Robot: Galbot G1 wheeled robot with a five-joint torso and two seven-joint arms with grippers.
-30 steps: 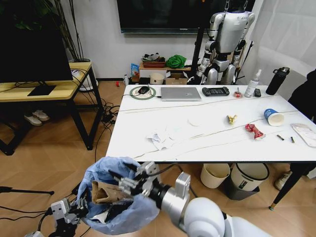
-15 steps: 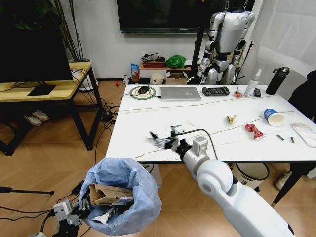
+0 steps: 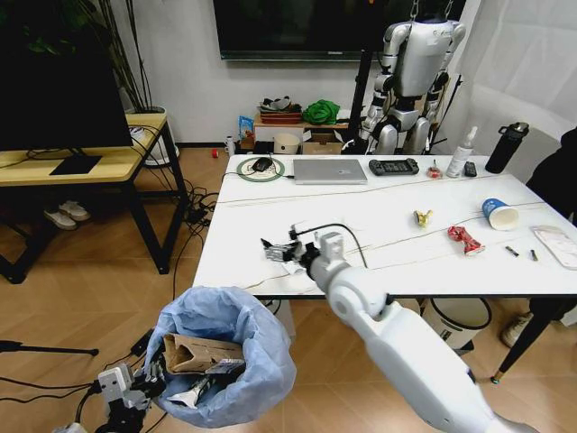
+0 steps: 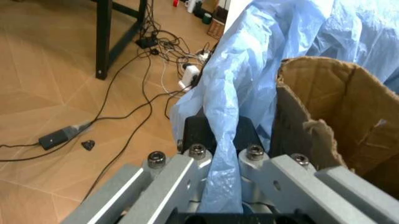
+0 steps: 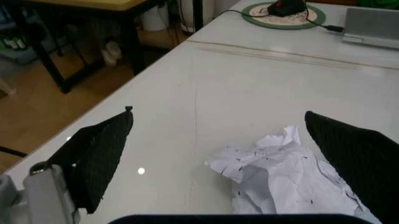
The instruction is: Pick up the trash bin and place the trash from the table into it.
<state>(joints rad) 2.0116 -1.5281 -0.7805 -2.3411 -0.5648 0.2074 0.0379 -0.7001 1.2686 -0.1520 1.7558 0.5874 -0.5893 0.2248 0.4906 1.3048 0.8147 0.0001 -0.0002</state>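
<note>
R arm: swung from trash bin (image 3: 221, 365) to table (image 3: 388, 212) | my right gripper (image 3: 287, 253) jaws spread over crumpled paper (image 5: 283, 175) | left gripper (image 4: 218, 154) clamped on bin liner, low by near edge | next pickup pending

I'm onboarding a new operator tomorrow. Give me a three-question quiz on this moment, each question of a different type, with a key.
1. True or false: the right gripper is shut on the crumpled white paper.
2. Multiple choice: what is the left gripper clamped on? A) the torn cardboard B) the blue bag of the trash bin C) a table leg
3. Fill in: on the table, the blue-white paper cup lies toward the robot's ____ side.

Key: 1. False; its fingers stand open on either side of the paper. 2. B. 3. right.
</note>
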